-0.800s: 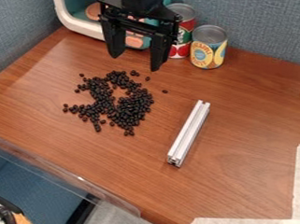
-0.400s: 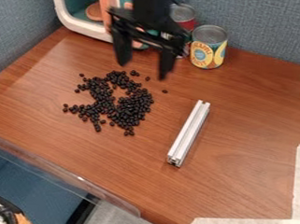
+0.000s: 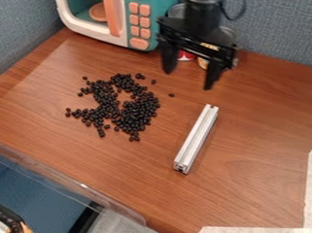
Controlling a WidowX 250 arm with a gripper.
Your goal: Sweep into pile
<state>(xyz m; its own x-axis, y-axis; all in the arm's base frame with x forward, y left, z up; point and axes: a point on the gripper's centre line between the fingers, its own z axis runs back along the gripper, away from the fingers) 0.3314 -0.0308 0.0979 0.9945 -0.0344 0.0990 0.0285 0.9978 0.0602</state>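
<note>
Silver bar (image 3: 197, 138) lies lengthwise from upper right to lower left

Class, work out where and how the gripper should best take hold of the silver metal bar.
Probably best: grip the silver metal bar near mid-length, from above, one finger on each long side. It lies flat, long and narrow, its long sides straight and free of the dark beans. The open gripper should fit across its narrow width.

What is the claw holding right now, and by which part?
Nothing: the claw is open with nothing between its fingers, and the metal bar lies on the table.
</note>
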